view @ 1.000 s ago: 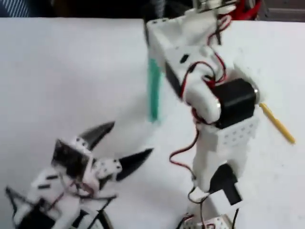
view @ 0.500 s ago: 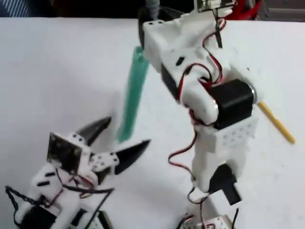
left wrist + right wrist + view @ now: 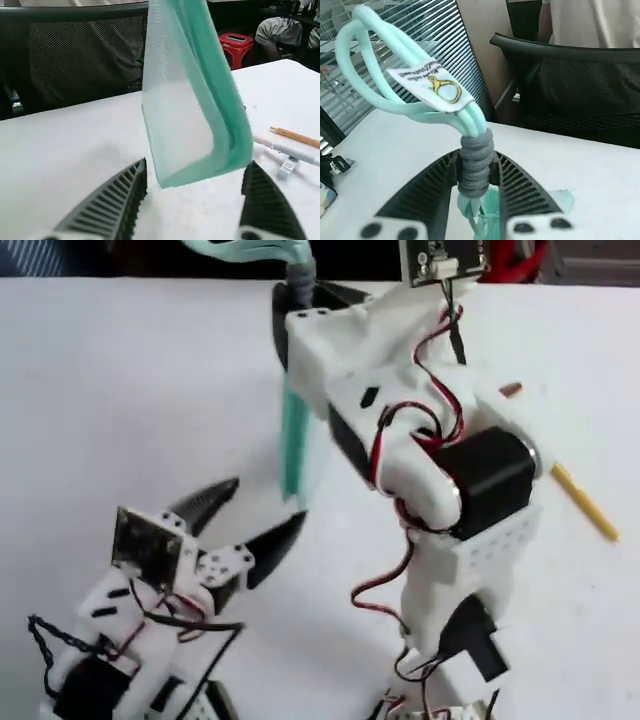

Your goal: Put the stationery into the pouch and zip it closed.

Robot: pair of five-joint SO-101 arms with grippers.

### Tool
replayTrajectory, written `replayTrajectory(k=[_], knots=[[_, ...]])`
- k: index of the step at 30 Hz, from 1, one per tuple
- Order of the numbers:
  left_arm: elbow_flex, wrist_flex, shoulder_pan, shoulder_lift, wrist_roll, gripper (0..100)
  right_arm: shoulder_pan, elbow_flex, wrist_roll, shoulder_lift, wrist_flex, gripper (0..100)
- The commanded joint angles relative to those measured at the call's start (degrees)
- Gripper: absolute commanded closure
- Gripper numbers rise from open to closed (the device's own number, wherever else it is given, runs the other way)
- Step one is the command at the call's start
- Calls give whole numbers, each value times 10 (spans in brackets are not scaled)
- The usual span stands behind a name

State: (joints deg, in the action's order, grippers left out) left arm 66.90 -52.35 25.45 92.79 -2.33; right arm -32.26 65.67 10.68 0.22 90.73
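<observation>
1. The pouch [image 3: 295, 435] is hung by its strap [image 3: 385, 75]. The right gripper [image 3: 476, 162] is clamped on the strap's grey binding [image 3: 476, 170], so the mesh body dangles upright, seemingly just off the table [image 3: 120, 380].
2. The left gripper [image 3: 268, 500] is held low, jaws spread wide and empty, just beside the pouch's lower edge (probably so the bottom can be pinched and the pouch steadied).
3. The pencil [image 3: 582, 502] and a white pen [image 3: 287, 149] are seen lying on the table, well apart from the pouch — nothing is judged packed yet.
4. The zip cannot be made out — its state cannot be told.
</observation>
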Motion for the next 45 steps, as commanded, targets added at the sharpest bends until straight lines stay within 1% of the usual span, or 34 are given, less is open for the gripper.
replayTrajectory(k=[1, 4, 6, 11, 14, 16, 24, 31, 32, 37, 41, 42, 45], knots=[[-4, 18, -4, 2, -4, 698, -7, 4, 8, -21, 0, 981], [-4, 21, -30, 2, -4, 697, -7, 4, 8, -22, 0, 981], [-4, 18, -36, 3, -5, 695, -5, 4, 8, -21, -4, 981], [-31, -38, 8, 51, -2, 694, 7, -17, 11, -5, -44, 981], [-11, -25, -15, 68, 33, 694, 10, -29, 39, 10, -46, 981], [3, -14, -25, 68, 36, 694, 6, -29, 44, 14, -44, 981], [4, -17, 9, 71, 36, 694, -21, -25, 44, 11, -53, 981], [6, -23, 6, 71, 37, 694, -18, -25, 43, 6, -58, 981], [6, -22, 4, 71, 37, 695, -18, -23, 43, 4, -54, 981], [6, -11, -50, 71, 37, 698, -18, -17, 44, -28, -29, 981], [11, -11, -51, 68, 37, 701, -18, -18, 44, -42, -8, 981], [20, -1, -51, 70, 37, 712, -16, -18, 44, -43, 0, 981], [57, 37, -53, 70, 41, 795, 0, -22, 40, -40, 18, 981]])
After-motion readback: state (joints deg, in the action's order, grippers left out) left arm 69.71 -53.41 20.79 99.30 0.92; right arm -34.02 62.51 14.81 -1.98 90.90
